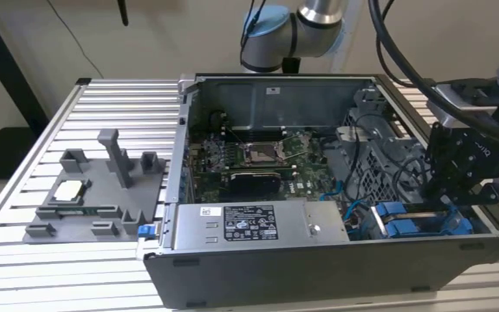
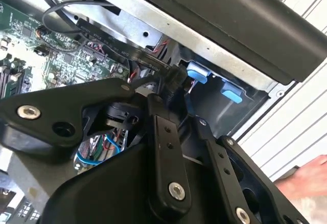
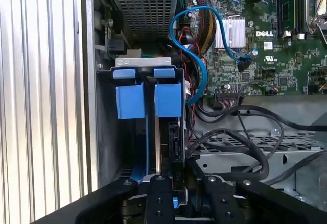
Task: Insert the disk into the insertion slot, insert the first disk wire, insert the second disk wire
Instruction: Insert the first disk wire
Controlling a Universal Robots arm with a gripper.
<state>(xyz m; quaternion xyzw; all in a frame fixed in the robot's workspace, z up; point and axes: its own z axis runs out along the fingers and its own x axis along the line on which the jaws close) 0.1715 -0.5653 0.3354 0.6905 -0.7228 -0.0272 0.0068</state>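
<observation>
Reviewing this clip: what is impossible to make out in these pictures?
Face and label of the disk: it stands edge-on in the slot, first wrist view.
Lower end of the blue cable: it goes behind the disk's blue frame, first wrist view.
How deep the disk sits: the gripper partly covers it, exterior view.

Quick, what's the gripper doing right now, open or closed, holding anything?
Gripper: partly open, apparently pinching the black plug of a flat black cable, right beside the silver-grey disk with the bright blue carrier frame.
</observation>
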